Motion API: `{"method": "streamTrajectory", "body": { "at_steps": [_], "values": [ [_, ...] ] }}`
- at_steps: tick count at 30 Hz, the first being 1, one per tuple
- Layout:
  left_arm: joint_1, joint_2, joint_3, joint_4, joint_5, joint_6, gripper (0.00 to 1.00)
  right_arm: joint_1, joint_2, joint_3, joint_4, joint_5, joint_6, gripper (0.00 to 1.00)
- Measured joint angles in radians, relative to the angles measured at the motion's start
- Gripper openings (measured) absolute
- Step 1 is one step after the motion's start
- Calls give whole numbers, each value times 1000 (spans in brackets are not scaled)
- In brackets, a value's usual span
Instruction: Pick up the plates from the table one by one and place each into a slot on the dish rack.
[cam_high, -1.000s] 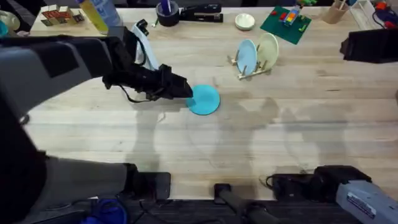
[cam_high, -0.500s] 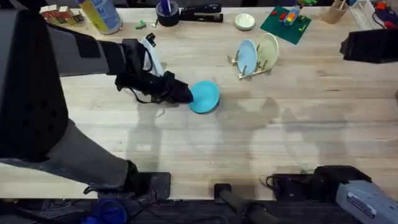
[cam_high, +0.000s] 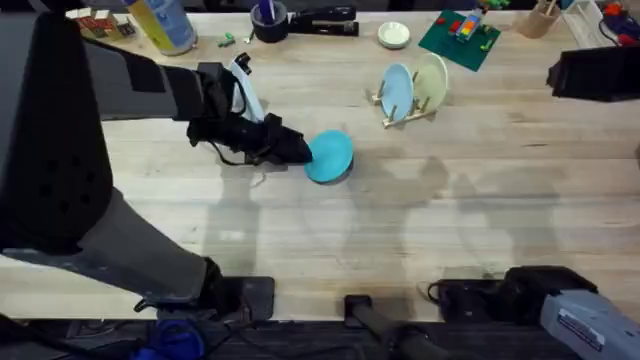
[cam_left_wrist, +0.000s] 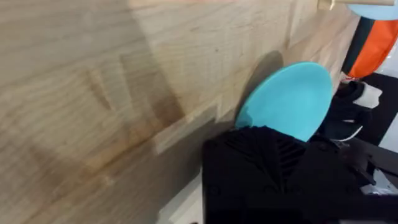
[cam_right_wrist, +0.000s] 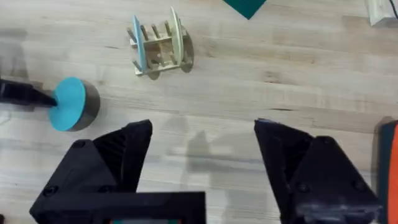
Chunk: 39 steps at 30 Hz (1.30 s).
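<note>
a turquoise plate (cam_high: 329, 157) is tilted up off the tabletop (cam_high: 420, 220), near the dish rack (cam_high: 405, 110). a pale blue plate (cam_high: 396, 90) and a cream plate (cam_high: 431, 78) stand upright in the rack's slots.

- A robotics lab or test bench, not a home kitchen: two robot arms stand mounted at the near edge of a pale plank worktop (cam_high: 420, 230).
- Office clutter lines the far edge: a black stapler (cam_high: 322, 20), a pencil cup (cam_high: 544, 18).
- A green building-block baseplate (cam_high: 458, 40) with toy bricks sits there too.
</note>
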Motion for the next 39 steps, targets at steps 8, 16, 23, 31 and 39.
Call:
{"method": "streamTrajectory", "body": {
  "at_steps": [8,16,23,31,39],
  "values": [
    [0,0,0,0,0,0,42,0,0,0,0,0,0,993],
    [0,0,0,0,0,0,43,0,0,0,0,-3,-3,993],
    [0,0,0,0,0,0,43,0,20,2,-44,-90,-3,992],
    [0,0,0,3,0,0,43,0,165,2,-81,-239,7,993],
    [0,0,0,7,0,0,43,0,294,-2,-79,-326,52,993]
  ]
}}
